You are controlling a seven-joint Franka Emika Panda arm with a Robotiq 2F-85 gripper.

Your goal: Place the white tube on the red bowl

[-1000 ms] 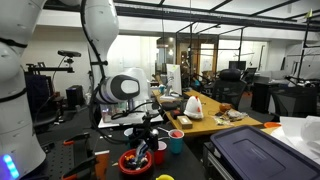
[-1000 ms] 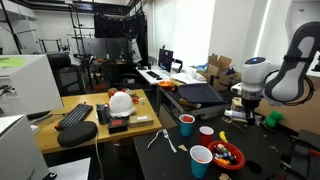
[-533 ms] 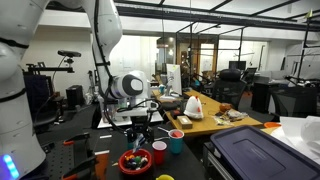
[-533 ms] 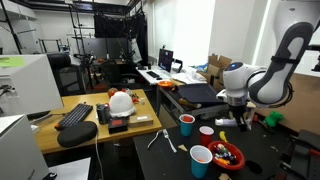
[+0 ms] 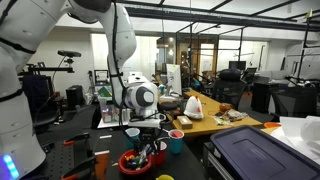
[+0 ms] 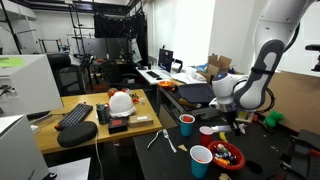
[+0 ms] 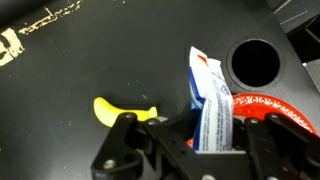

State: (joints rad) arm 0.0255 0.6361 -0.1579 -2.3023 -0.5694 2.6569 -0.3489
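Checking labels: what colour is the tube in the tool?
The tube is white with blue and red print; best in wrist view.

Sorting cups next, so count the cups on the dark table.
3, in an exterior view: the rear cup farthest back, the red cup in the middle, and the front cup beside the red bowl. Others may be hidden.

Wrist view: red bowl (image 7: 262,103) was mostly hidden behind white tube (image 7: 210,100) & gripper (image 7: 212,140); tube's lower end was hidden btwn fingers.
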